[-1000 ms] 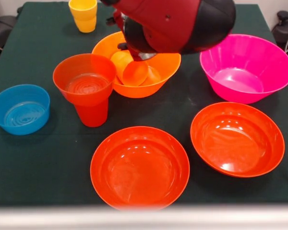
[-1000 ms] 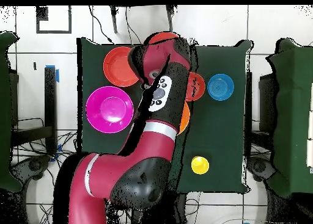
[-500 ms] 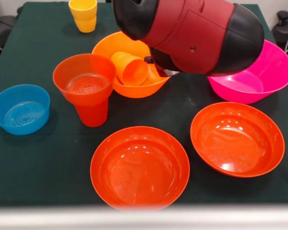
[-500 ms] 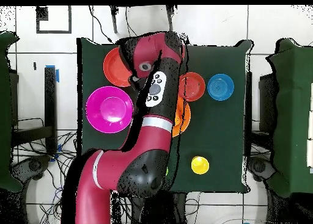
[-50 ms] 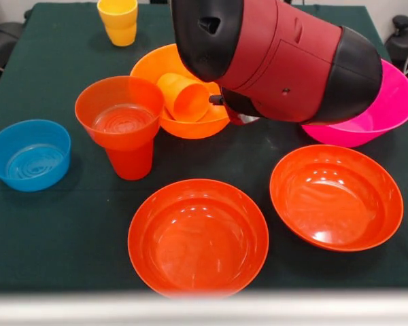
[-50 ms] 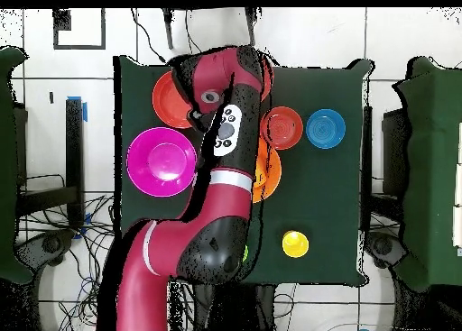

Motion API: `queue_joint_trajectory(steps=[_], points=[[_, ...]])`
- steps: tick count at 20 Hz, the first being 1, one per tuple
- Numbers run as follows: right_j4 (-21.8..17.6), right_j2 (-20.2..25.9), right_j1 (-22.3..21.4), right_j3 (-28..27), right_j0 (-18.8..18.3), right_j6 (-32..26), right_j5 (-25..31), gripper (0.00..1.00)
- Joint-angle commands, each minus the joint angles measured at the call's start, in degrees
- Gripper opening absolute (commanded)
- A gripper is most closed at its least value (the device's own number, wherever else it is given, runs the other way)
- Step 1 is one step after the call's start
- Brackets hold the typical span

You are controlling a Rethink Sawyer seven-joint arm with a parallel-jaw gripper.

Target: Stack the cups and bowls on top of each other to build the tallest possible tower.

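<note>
surface: dark green tablecloth (image 5: 68, 224) | floor: white tiles (image 6: 406, 39), cables | hand: hidden, grip unknown

Orange cup (image 5: 184, 97) lies tipped in orange bowl (image 5: 151, 70) — unstacked.

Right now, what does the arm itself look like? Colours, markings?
The arm has bulky rounded glossy shells, dark red with black end caps. In the overhead view a white panel with dark buttons and a pale band mark it. The gripper is hidden.
</note>
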Motion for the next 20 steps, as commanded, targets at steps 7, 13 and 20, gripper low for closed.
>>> queue_joint_trajectory(steps=[7,13,20], points=[[0.0,1.3,2.7,2.3,-1.2,11.1,-6.3,1.0],[0.7,3.1,1.4,7.2,-0.4,10.6,-7.5,1.0],[0.2,3.9,0.2,12.7,-0.1,8.5,-10.2,1.0]])
